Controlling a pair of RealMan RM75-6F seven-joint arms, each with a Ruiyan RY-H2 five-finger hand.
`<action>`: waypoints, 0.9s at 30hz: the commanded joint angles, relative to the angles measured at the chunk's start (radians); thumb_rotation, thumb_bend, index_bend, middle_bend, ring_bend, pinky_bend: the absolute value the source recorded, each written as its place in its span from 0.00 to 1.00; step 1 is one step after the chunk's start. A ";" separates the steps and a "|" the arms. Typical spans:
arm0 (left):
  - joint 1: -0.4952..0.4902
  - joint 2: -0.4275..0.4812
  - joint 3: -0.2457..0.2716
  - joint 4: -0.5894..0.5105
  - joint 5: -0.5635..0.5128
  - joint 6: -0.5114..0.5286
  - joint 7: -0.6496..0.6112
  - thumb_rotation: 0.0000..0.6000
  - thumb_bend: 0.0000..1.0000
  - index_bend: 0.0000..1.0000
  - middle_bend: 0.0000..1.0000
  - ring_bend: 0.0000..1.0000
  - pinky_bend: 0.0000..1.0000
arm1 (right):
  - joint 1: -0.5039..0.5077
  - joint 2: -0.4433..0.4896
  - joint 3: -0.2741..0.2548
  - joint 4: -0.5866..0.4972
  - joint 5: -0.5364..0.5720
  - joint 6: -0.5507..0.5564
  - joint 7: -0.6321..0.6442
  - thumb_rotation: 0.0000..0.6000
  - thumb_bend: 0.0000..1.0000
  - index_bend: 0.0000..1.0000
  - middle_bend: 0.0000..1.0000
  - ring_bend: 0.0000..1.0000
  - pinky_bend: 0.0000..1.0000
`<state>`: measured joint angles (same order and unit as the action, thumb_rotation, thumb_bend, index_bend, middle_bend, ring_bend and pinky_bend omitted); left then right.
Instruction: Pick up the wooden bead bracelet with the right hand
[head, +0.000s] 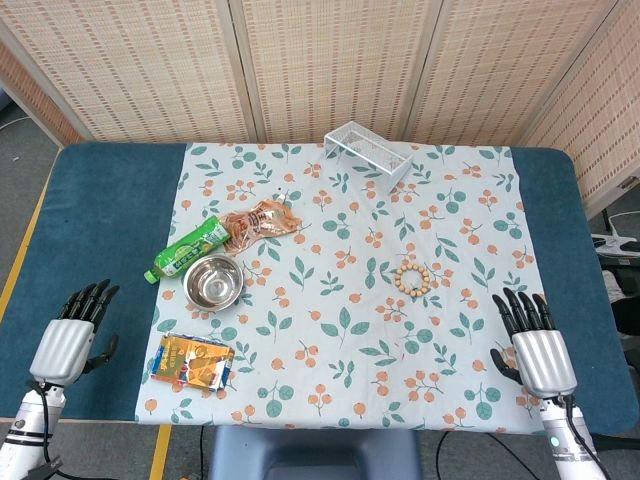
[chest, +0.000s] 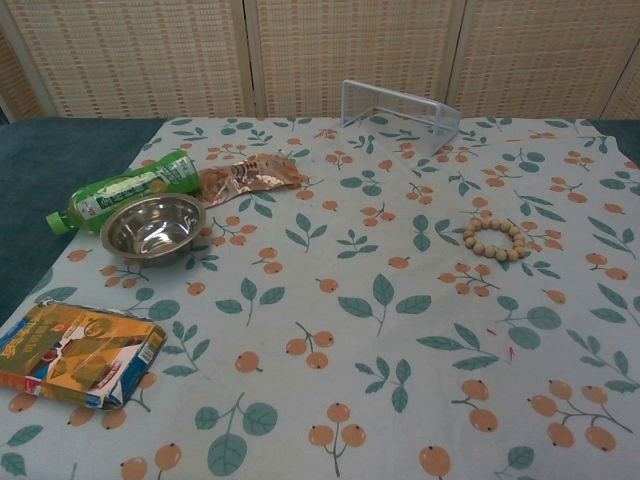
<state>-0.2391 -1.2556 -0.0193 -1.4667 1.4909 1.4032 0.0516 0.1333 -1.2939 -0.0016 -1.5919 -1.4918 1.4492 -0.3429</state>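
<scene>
You are only just starting. Your right hand (head: 541, 345) is resting near the tabletop's (head: 100, 210) close edge, fingers spread and holding nothing. Your left hand (head: 75, 330) is doing the same. The one wooden bead bracelet (head: 412, 279) is lying flat on the flowery cloth (head: 340, 330), ahead and well apart, waiting for reaching, gripping and lifting. Counting outward: one snack box (head: 193, 362), one bowl (head: 213, 280), one green bottle (head: 188, 248), one wrapper (head: 259, 222), one wire rack (head: 366, 151).

Bead bracelet (head: 412, 278) flat on tablecloth (head: 340, 330)
</scene>
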 joint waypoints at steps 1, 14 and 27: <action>0.003 0.001 -0.003 -0.004 -0.001 0.002 0.005 1.00 0.46 0.00 0.00 0.00 0.12 | 0.008 0.003 -0.004 0.008 0.002 -0.035 0.019 0.90 0.27 0.00 0.00 0.00 0.00; -0.002 0.008 -0.009 -0.006 -0.014 -0.034 -0.018 1.00 0.46 0.00 0.00 0.00 0.13 | 0.236 -0.126 0.141 0.195 0.106 -0.330 0.018 1.00 0.27 0.08 0.05 0.00 0.00; -0.003 0.009 -0.016 -0.004 -0.025 -0.051 -0.017 1.00 0.46 0.00 0.00 0.00 0.13 | 0.385 -0.259 0.160 0.369 0.181 -0.491 -0.077 1.00 0.27 0.27 0.19 0.00 0.00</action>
<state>-0.2417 -1.2467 -0.0351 -1.4706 1.4663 1.3526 0.0347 0.5133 -1.5453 0.1570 -1.2283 -1.3182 0.9654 -0.4151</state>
